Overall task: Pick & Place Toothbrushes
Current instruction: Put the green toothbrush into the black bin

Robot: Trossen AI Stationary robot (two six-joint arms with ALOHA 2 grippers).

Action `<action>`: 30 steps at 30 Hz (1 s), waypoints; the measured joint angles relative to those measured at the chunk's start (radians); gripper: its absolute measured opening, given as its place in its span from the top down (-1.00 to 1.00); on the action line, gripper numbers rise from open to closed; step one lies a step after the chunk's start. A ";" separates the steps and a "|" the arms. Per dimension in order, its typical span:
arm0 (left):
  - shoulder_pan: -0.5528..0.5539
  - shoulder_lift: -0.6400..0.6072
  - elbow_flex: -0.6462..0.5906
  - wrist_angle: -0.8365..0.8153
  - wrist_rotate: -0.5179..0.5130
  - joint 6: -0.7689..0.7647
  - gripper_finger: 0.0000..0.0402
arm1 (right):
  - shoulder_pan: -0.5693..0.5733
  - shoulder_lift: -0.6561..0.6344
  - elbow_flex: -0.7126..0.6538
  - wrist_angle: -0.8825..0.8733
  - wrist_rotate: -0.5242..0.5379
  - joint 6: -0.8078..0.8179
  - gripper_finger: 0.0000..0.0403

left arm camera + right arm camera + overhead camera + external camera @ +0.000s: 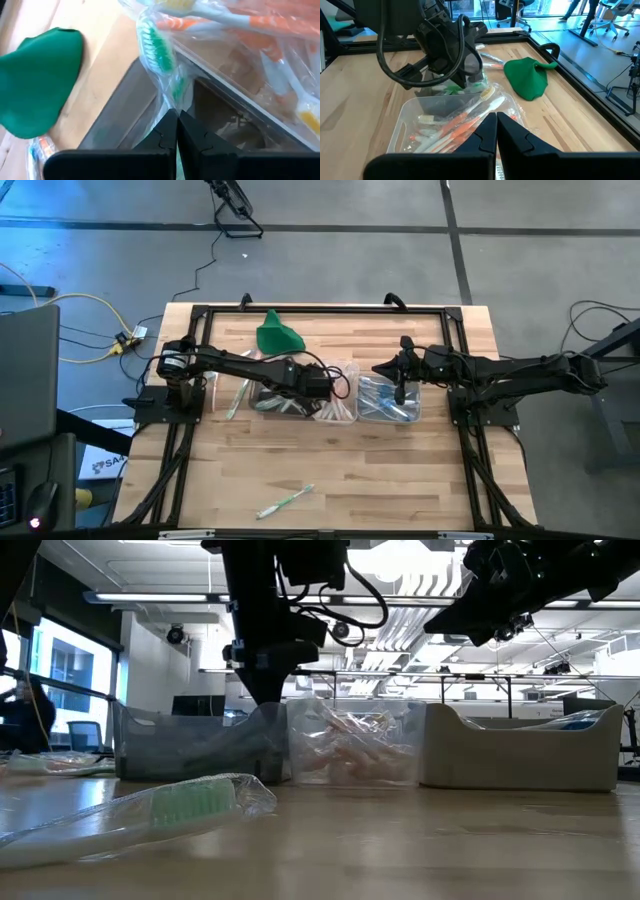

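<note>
- Wrapped green toothbrush (pixel 150 812) lies nearest, alone on the tabletop (pixel 400 470).
- Left pincer (pixel 176 131), closed on a green toothbrush (pixel 159 50), should release over the left tub (pixel 190 745).
- Right pincer (pixel 496 131) waits, closed and empty, above the right tub (pixel 388 400).

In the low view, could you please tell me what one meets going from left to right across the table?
Wrapped green toothbrush lying in front → grey-looking tub → middle clear tub holding orange-pink toothbrushes → right tub.
</note>
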 joint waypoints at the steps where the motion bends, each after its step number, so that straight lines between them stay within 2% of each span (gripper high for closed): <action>1: 0.000 0.000 0.000 0.001 0.005 0.009 1.00 | 0.000 0.000 0.000 0.000 0.000 0.000 0.98; 21: 0.007 0.000 0.000 0.002 0.040 0.046 1.00 | 0.000 0.000 0.000 -0.002 -0.004 0.000 0.98; 24: 0.007 0.000 0.000 -0.014 0.079 0.047 0.91 | 0.000 0.000 0.000 -0.002 -0.004 0.000 0.98; 30: 0.006 0.001 0.008 -0.068 0.085 0.045 0.60 | 0.000 0.000 0.000 -0.001 -0.004 0.000 0.98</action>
